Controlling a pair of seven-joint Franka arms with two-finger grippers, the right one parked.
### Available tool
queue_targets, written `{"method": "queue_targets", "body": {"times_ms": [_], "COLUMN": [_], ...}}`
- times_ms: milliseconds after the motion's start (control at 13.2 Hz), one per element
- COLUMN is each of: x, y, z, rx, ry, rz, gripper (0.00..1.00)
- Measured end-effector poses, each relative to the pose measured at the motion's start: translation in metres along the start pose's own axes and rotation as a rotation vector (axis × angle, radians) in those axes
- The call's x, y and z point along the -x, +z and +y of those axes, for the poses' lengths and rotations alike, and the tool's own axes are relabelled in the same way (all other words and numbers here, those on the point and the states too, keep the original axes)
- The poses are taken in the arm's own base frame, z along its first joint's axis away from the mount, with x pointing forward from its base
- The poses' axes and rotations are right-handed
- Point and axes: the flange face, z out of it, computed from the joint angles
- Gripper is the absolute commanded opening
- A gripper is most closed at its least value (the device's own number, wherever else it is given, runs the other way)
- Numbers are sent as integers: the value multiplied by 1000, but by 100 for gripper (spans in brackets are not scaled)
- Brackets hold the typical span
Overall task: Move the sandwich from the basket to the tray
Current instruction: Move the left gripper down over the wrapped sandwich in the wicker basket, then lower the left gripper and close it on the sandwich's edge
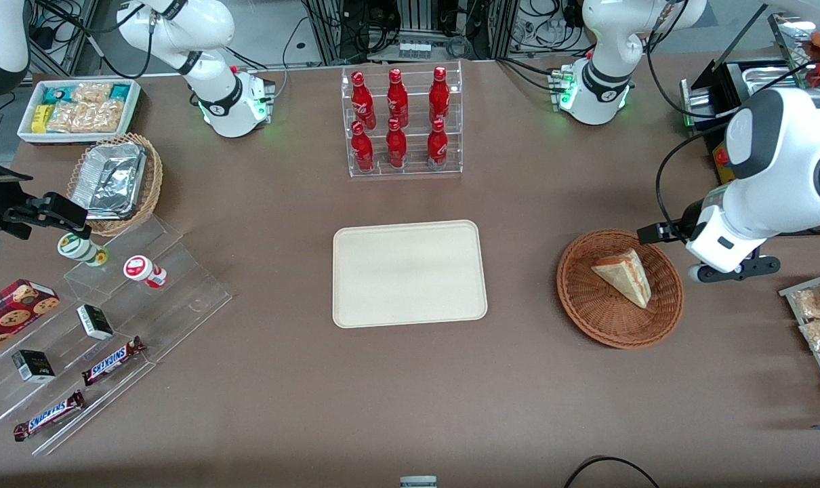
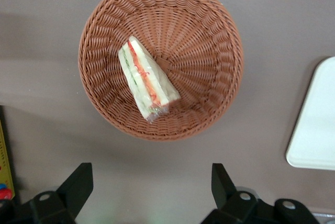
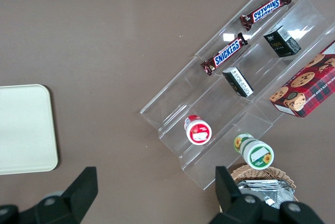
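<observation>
The small triangular wedge of white bread with red and green filling (image 2: 148, 82) is seen lying in the round reddish-brown woven wicker basket (image 2: 209, 35) on the brown counter (image 1: 410, 393). The claw (image 2: 152, 195) is held above it, spread wide, gripping nothing. The flat cream-beige rectangular tray (image 1: 408, 273) is seen well apart from the basket.

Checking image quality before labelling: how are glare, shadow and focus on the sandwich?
Front view: sandwich in the basket evenly lit, no glare. Left wrist view: filling sharp, soft shadow beside it; the open gripper above looks dark.
</observation>
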Motion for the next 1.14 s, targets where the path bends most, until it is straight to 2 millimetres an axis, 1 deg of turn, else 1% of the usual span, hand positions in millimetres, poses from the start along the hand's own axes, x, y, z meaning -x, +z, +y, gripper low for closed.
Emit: {"method": "queue_targets", "body": {"times_ms": [152, 379, 455, 758, 985, 1136], "x": [-2, 0, 1, 2, 4, 5], "y": [20, 57, 67, 92, 114, 123], "z": [-8, -11, -12, -13, -14, -14], "rx": [8, 15, 16, 37, 66, 76], "ry": [-15, -23, -39, -166, -356, -460], "rz": [36, 73, 79, 136, 178, 173], "gripper": [100, 100, 100, 100, 100, 100]}}
